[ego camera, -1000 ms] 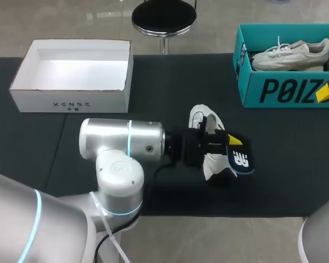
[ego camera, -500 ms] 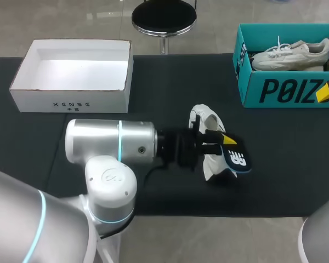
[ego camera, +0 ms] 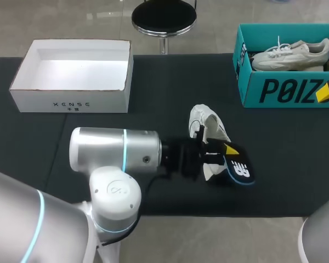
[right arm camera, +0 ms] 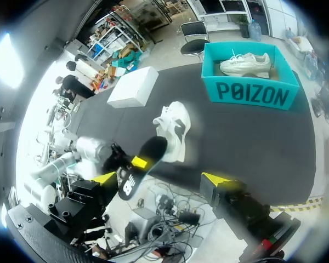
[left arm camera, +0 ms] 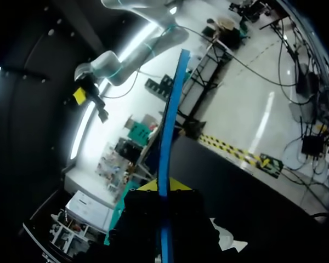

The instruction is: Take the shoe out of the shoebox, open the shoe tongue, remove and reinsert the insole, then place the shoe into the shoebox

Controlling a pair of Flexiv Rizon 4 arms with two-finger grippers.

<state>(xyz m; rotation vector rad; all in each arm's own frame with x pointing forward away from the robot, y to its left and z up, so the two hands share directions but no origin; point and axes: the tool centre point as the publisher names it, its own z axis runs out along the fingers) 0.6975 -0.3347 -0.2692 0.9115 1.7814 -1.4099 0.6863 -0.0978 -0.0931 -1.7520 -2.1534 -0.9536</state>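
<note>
Left arm is coming in from the lower left of the head view, and its claw (ego camera: 222, 149) is clenching the insole (ego camera: 240, 167) at centre-right of the frame, dark blue face and white logo turned upward. In the left wrist view the insole is showing edge-on, running straight out between both fingers. It is being pinched across its thin flat faces, probably so a long free stretch can lead back into the shoe. The white shoe (ego camera: 207, 125) is lying on the dark surface (ego camera: 296, 175) just above the insole in the frame; whether the two are touching I cannot tell. My reading: insole is out and reinsertion is pending. Right claw (right arm camera: 160, 178) is standing released, fingers wide apart and gripping nothing, parked at the right edge by the teal box (ego camera: 285, 90), which is carrying a second shoe (ego camera: 290, 55). The white box (ego camera: 71, 101), upper left, is sitting open-topped, likely awaiting the shoe.
</note>
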